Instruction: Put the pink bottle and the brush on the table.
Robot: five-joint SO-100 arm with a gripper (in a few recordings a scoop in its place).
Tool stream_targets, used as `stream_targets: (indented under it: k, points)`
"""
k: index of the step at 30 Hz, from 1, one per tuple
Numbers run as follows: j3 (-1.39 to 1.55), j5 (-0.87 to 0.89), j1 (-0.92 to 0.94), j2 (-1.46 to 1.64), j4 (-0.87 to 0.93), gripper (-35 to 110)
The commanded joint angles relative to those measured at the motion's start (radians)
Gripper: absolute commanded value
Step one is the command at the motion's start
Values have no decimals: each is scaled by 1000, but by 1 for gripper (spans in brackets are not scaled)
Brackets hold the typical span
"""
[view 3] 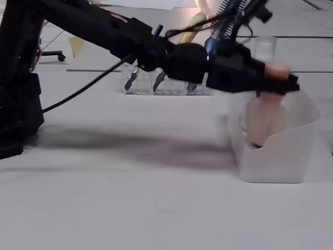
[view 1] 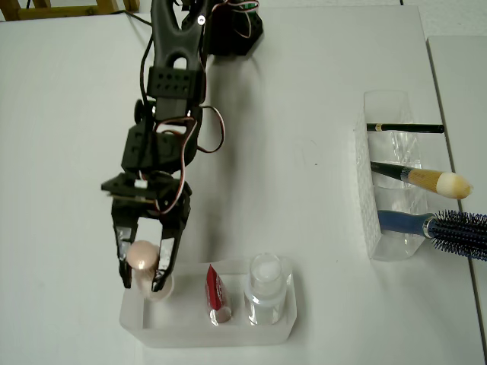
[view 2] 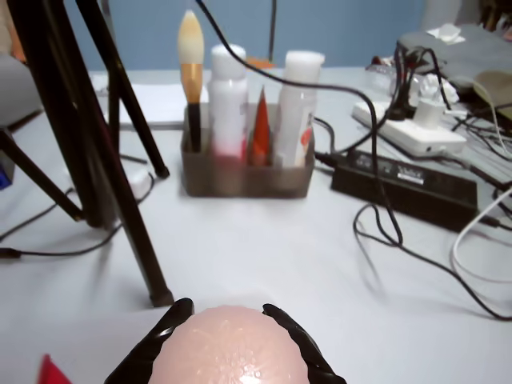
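Observation:
The pink bottle (view 1: 142, 257) is being lifted out of the left end of a frosted white tray (view 1: 205, 334) near the front of the table (view 1: 304, 190). My gripper (view 1: 142, 283) reaches out level to it, and its black fingers (view 1: 164, 262) press both sides of the round pink cap (view 2: 232, 348). In the fixed view the gripper (view 3: 278, 78) holds the bottle (view 3: 263, 122) with its base inside the tray (view 3: 276, 156). The brush (view 1: 426, 180), with a dark handle, gold ferrule and cream tip, lies in a clear holder (view 1: 365, 190) at the right, far from the gripper.
A red tube (view 1: 215, 293) and a clear bottle with a white cap (view 1: 266, 281) share the tray. A thin black stick (view 1: 403, 128) and a blue hairbrush (view 1: 456, 228) lie in the clear holder. Tripod legs (view 2: 120, 160), cables and another organizer (view 2: 244, 168) stand ahead.

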Motion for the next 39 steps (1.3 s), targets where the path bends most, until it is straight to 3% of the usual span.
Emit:
stream_targets:
  k: [1, 15, 39]
  points:
    - [0, -3, -5, 140, 23, 0]
    - [121, -15, -12, 396, 183, 0]
    - [713, -101, 109, 1042, 368, 0]
